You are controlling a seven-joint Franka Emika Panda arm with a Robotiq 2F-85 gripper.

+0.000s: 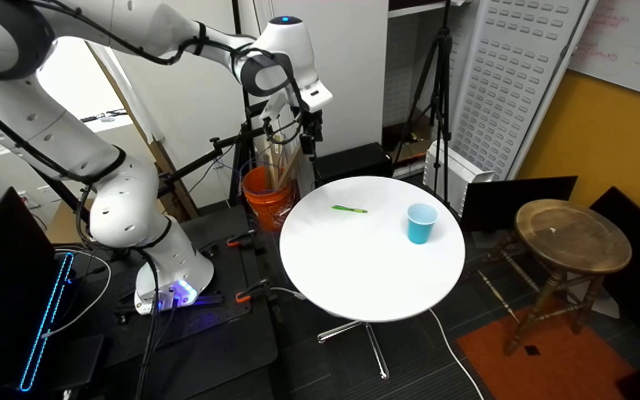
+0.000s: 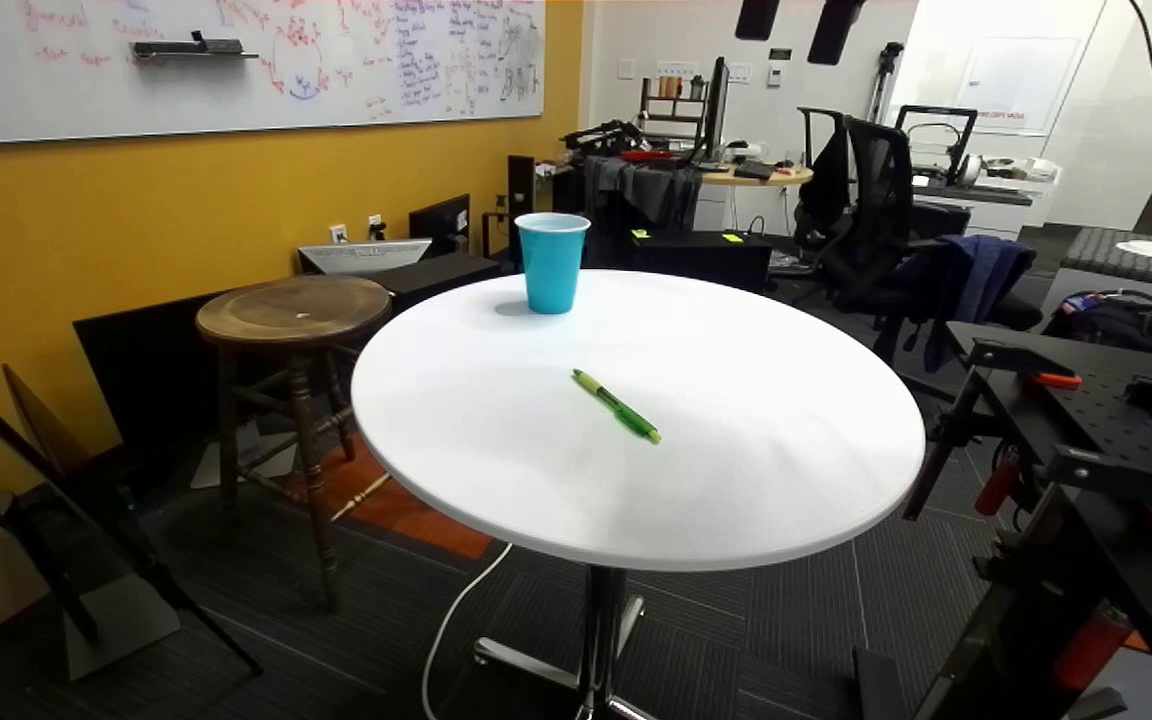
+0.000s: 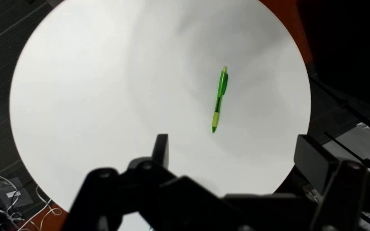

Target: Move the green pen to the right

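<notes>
The green pen [image 3: 219,99] lies flat on the white round table [image 3: 85,96]. It also shows in both exterior views, as the green pen [image 1: 349,209] and the green pen [image 2: 616,405]. My gripper [image 3: 232,142] is open, with wide-apart black fingers and nothing between them. It hangs well above the table; in the wrist view the pen's tip points toward the gap between the fingers, beyond the fingertips. In an exterior view the gripper [image 1: 310,141] is beyond the table's far edge in the picture. Only the fingertips of the gripper [image 2: 796,28] show at the top of an exterior view.
A light blue cup [image 1: 421,222] stands upright on the table, apart from the pen; the cup [image 2: 551,262] also shows near the table's edge. A wooden stool [image 1: 573,236], an orange bucket [image 1: 264,194] and a black tripod [image 1: 439,100] stand around the table.
</notes>
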